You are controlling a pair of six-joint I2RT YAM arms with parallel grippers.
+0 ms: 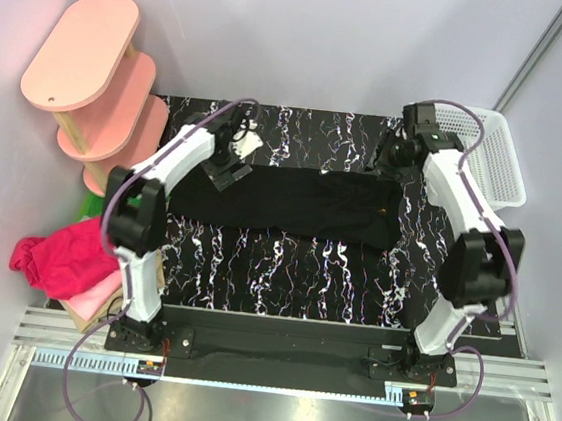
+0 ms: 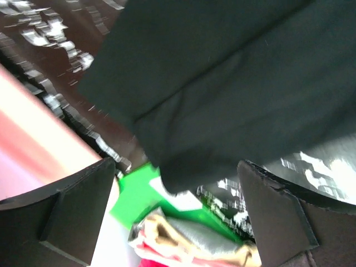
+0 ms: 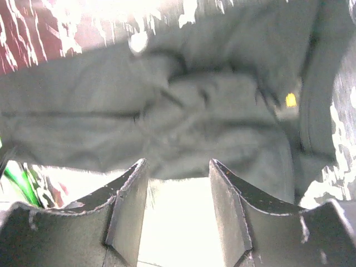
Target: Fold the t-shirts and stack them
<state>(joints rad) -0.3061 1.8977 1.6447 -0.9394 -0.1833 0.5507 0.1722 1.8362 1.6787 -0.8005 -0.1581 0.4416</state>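
Observation:
A black t-shirt [image 1: 292, 202] lies in a long folded band across the dark marbled table [image 1: 285, 266]. My left gripper [image 1: 227, 170] hovers over the shirt's left end. In the left wrist view the left gripper [image 2: 178, 167] is wide open, with nothing between its fingers [image 2: 67, 211] and the black cloth [image 2: 222, 83] just beyond them. My right gripper [image 1: 391, 167] is at the shirt's far right corner. Seen from the right wrist, the right gripper [image 3: 178, 164] is open and empty, and the shirt's edge [image 3: 183, 122] lies just past its fingertips. A magenta t-shirt [image 1: 60, 253] and a pink one [image 1: 96, 297] are heaped off the table's left edge.
A pink three-tier shelf [image 1: 94, 80] stands at the back left. A white basket [image 1: 498, 158] sits at the back right. A green packet with a white label [image 2: 136, 194] and bunched tan cloth [image 2: 161, 233] lie past the table's left edge.

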